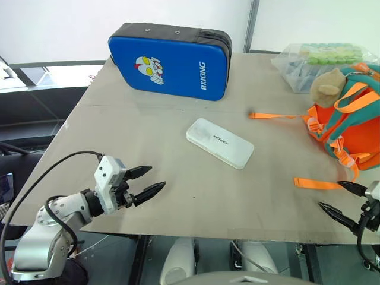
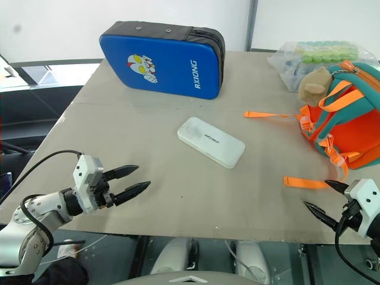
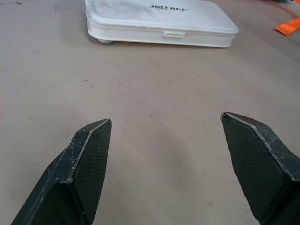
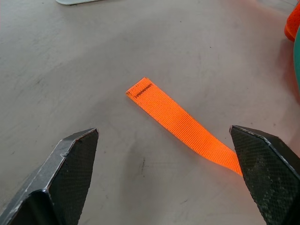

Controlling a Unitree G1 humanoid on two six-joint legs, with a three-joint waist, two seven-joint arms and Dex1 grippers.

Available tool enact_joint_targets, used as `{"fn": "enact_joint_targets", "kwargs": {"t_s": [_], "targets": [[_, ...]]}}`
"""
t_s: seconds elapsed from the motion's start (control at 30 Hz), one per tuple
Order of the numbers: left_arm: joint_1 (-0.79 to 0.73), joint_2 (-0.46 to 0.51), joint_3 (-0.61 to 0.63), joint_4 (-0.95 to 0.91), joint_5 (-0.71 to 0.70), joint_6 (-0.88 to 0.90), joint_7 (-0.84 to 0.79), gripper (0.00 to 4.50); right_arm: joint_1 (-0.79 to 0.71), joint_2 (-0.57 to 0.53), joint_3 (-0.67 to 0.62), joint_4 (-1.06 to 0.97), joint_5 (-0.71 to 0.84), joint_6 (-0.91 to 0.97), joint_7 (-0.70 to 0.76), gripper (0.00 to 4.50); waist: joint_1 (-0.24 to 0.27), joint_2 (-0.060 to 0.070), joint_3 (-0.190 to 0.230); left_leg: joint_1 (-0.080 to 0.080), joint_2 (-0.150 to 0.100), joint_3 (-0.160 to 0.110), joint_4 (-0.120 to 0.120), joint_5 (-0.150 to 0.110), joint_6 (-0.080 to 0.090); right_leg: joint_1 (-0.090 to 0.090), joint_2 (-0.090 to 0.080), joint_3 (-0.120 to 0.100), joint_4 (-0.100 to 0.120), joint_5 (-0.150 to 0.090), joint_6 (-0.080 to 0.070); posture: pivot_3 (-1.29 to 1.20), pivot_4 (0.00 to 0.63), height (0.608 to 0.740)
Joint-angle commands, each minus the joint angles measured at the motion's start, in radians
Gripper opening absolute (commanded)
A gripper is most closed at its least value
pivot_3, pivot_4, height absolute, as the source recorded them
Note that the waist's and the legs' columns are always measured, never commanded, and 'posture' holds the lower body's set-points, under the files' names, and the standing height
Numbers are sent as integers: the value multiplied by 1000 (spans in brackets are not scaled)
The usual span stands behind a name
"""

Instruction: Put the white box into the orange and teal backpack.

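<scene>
The white box (image 1: 219,142) lies flat near the middle of the tan table, dark lettering on its lid; the left wrist view shows it (image 3: 159,21) ahead of the fingers. The orange and teal backpack (image 1: 350,122) sits at the table's right edge with a tan plush animal (image 1: 328,84) on top and orange straps (image 1: 317,183) trailing onto the table. My left gripper (image 1: 147,181) hovers open at the front left, pointing toward the box, nothing between its fingers. My right gripper (image 1: 339,197) is open at the front right, just in front of a strap end (image 4: 180,119).
A large blue zippered case (image 1: 169,61) with a cartoon figure stands at the back of the table. A clear plastic bag of green-capped items (image 1: 314,59) lies at the back right behind the backpack. The table's front edge (image 1: 196,233) runs just below both grippers.
</scene>
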Motion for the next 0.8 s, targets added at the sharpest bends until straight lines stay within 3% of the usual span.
{"fn": "enact_joint_targets", "kwargs": {"t_s": [0.03,0.13,0.2,0.23,0.33,0.47,0.5,0.63,0.8], "targets": [[-74,7,23,14,-14,10,36,3812,-51,34,-8,-67,26,19,-75,4417,0,0,0,0,0,0,0,0,0,0,0,0,0,0,0,0,150,740],[-211,-21,15,45,-45,88,130,3812,-167,82,76,-207,89,145,-209,4417,5,-1,1,0,2,-2,2,0,0,0,2,-1,1,0,0,0,150,740],[-264,-32,2,57,-66,145,161,3851,-240,99,125,-235,114,232,-271,3819,5,0,0,1,2,-1,2,0,0,0,3,0,2,0,2,0,150,740],[-294,-40,-1,63,-81,162,171,3584,-284,108,156,-239,118,264,-302,3688,4,0,0,1,2,0,2,0,0,0,3,0,2,1,2,0,150,740],[-398,-61,-33,99,-75,243,252,2502,-424,131,262,-225,72,356,-407,2320,5,-1,0,5,2,1,0,0,0,3,3,1,1,3,2,0,150,740],[-550,-85,-113,183,-13,311,335,422,-558,157,392,-214,12,471,-507,246,13,-1,0,3,0,-1,0,0,0,2,3,-1,1,3,2,0,150,740],[-608,-92,-146,230,13,324,350,48,-584,154,438,-215,-18,509,-531,0,15,-1,0,3,0,-1,0,0,0,2,3,-1,1,3,2,0,150,740],[-798,-113,-264,438,142,310,380,48,-665,146,562,-210,-84,629,-580,0,14,-1,0,-4,-5,-4,1,0,0,-3,2,-3,1,3,2,0,150,740],[-977,-144,-408,717,277,191,271,48,-751,141,661,-188,-119,691,-559,0,8,-2,0,-6,-7,-4,1,0,0,-4,1,-2,0,3,3,0,150,740]]}}
